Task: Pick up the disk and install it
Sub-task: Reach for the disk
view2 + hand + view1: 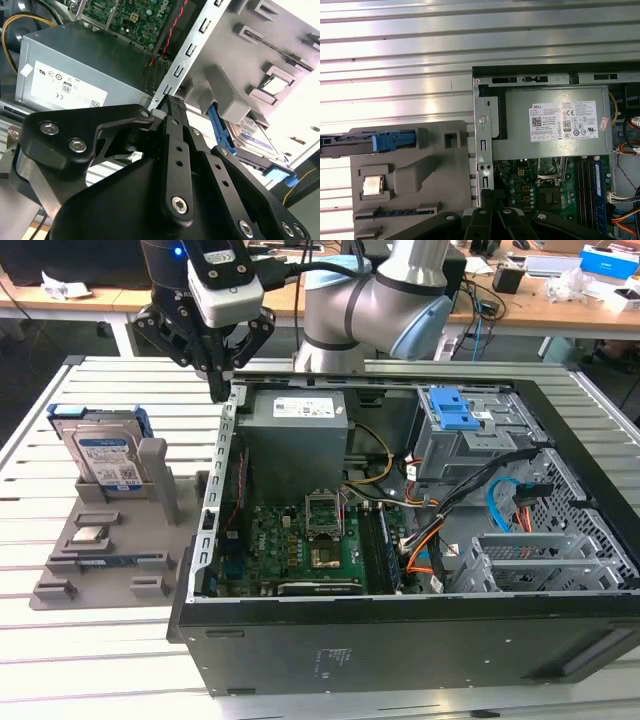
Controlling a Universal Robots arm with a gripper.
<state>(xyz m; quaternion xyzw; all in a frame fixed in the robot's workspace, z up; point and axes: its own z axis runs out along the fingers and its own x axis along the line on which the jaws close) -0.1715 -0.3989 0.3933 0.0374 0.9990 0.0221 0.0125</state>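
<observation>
The disk point(100, 452), a silver drive with a white-and-blue label in a blue carrier, stands upright in a slot at the back of the grey holder point(60, 585), on the exterior view's left. In the first wrist view the disk point(350, 141) appears edge-on, with its blue carrier showing. My gripper point(219, 390) hangs shut and empty over the back left corner of the open computer case point(400, 640), to the right of the disk and apart from it. The second wrist view shows my gripper point(172, 104) with its fingers pressed together, and the disk point(252, 137) beyond them.
The holder also carries a square processor chip point(90, 535) and a thin memory stick point(110, 561). Inside the case sit a grey power supply point(297, 420), the motherboard point(300, 540) and a drive cage with a blue latch point(455, 410). The slatted metal table point(60, 680) surrounds everything.
</observation>
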